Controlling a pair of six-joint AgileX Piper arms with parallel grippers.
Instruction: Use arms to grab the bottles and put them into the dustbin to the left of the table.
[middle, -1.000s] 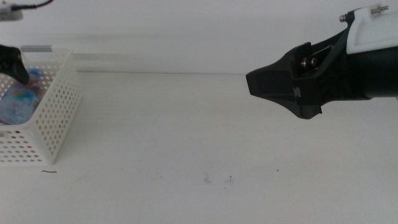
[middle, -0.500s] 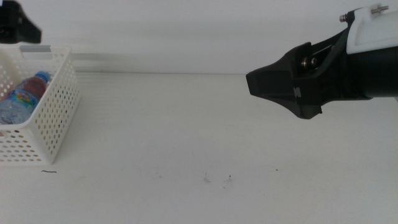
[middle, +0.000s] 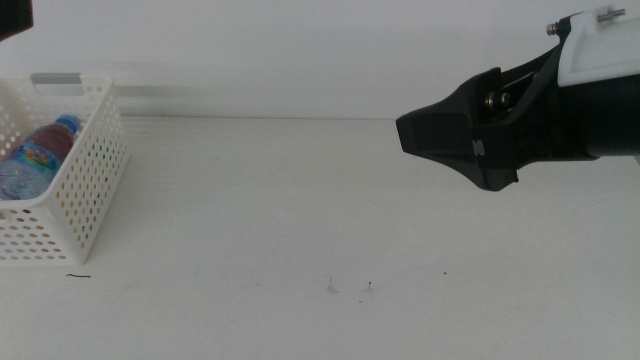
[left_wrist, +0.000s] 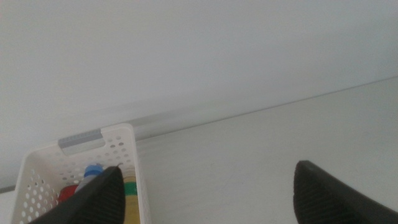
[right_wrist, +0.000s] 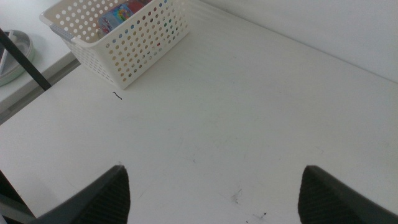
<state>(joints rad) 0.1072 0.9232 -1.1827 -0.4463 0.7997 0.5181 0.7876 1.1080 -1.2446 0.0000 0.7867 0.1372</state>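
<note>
The white perforated dustbin (middle: 85, 190) stands at the table's left edge. The clear water bottle (middle: 35, 155) with a blue cap lies inside it. In the left wrist view the dustbin (left_wrist: 118, 140) holds the blue cap (left_wrist: 93, 169), the red can (left_wrist: 68, 194) and the yellow tea bottle (left_wrist: 130, 190). My left gripper (left_wrist: 210, 171) is open and empty, high above the dustbin; in the middle view only a black corner of it (middle: 12, 18) shows at the top left. My right gripper (middle: 440, 135) hovers over the table's right side, open and empty (right_wrist: 216, 169).
The white table (middle: 300, 210) has a few dark specks (middle: 368, 290) near the front and a short dark mark (middle: 78, 276) by the dustbin. In the right wrist view the dustbin (right_wrist: 146, 43) sits at the table's far corner, with a grey round object (right_wrist: 15, 53) beyond the edge.
My left gripper has risen out of the dustbin towards the top left corner, leaving the water bottle lying inside. The right arm has not moved.
</note>
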